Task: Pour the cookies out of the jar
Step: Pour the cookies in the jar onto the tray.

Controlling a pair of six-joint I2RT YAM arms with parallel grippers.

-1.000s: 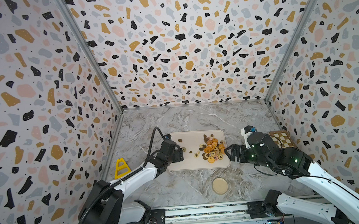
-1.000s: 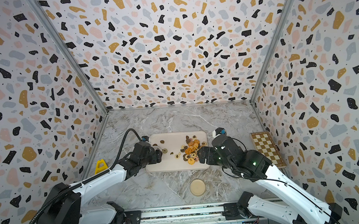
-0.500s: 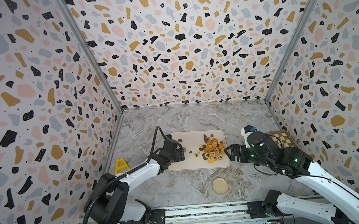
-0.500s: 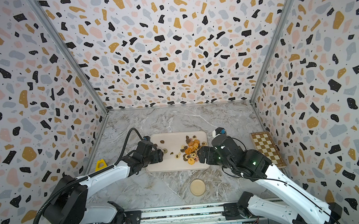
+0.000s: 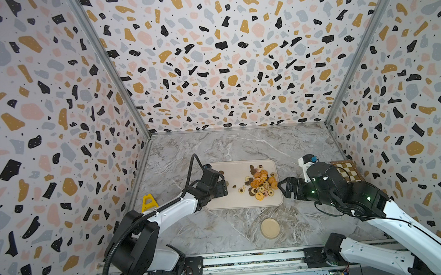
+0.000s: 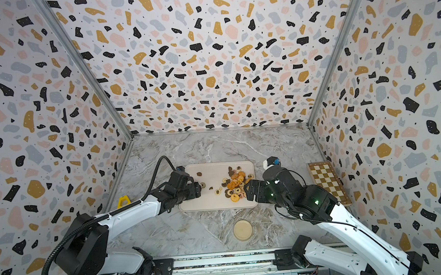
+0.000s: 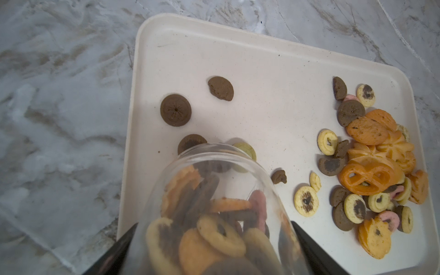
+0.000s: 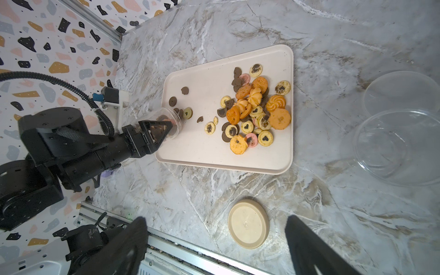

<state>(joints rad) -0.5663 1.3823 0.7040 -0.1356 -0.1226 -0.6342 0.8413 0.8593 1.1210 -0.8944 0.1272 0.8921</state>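
My left gripper (image 5: 219, 188) (image 6: 195, 190) (image 7: 214, 238) is shut on a clear jar (image 7: 214, 202) (image 8: 166, 123), which lies tipped with its mouth low over the left part of the cream tray (image 5: 242, 200) (image 7: 262, 71) (image 8: 214, 152). Mixed cookies still fill the jar's body. A pile of cookies (image 5: 261, 184) (image 6: 234, 186) (image 7: 371, 166) (image 8: 252, 112) lies on the tray's right part, and a few dark brown ones lie by the jar's mouth. My right gripper (image 5: 284, 185) (image 6: 248, 190) (image 8: 215, 221) hangs open and empty just right of the tray.
The jar's round cream lid (image 5: 270, 228) (image 6: 243, 230) (image 8: 248, 223) lies on the marble in front of the tray. A chessboard (image 5: 348, 171) (image 6: 326, 181) sits by the right wall. A yellow piece (image 5: 148, 201) stands by the left wall. Two clear bowls (image 8: 402, 147) rest beside the tray.
My left arm has shifted a little, and the tipped jar has edged slightly toward the pile. The right arm has shifted slightly to the right.
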